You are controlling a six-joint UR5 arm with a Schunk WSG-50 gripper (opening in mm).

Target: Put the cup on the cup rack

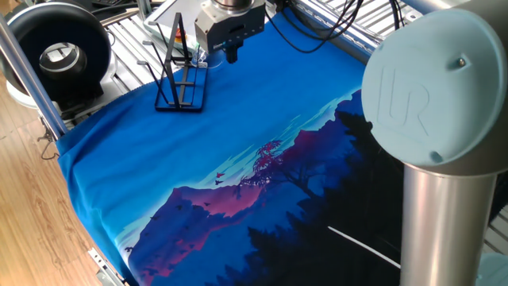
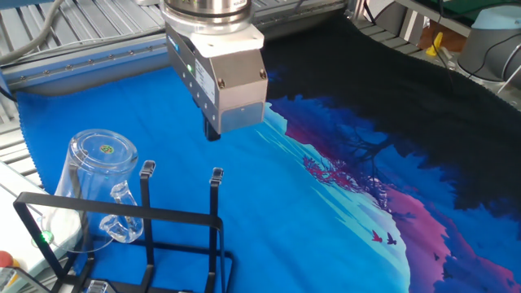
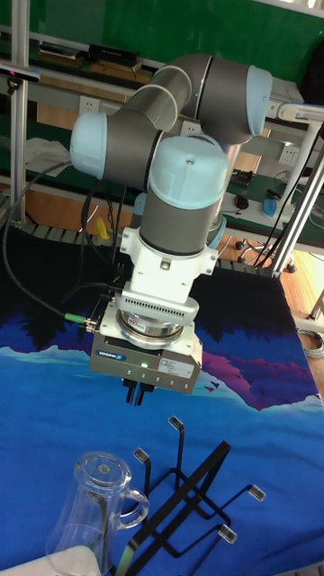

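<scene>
The cup (image 2: 94,185) is clear glass with a small side handle. It hangs upside down and tilted on a prong of the black wire cup rack (image 2: 148,218) at the blue cloth's corner. The tall fixed view shows the same cup (image 3: 97,502) against the rack (image 3: 184,499). In the one fixed view the rack (image 1: 179,76) stands at the far left, with the cup barely visible behind it. My gripper (image 2: 213,133) hovers above the cloth to the right of the rack, apart from the cup. Its dark fingers (image 3: 137,392) sit close together and hold nothing.
A blue-to-black landscape-print cloth (image 1: 238,159) covers the table. A black round device (image 1: 59,52) stands off the table's left corner. The arm's large joint (image 1: 432,79) fills the right foreground. Slatted metal framing (image 2: 73,32) lies behind the cloth.
</scene>
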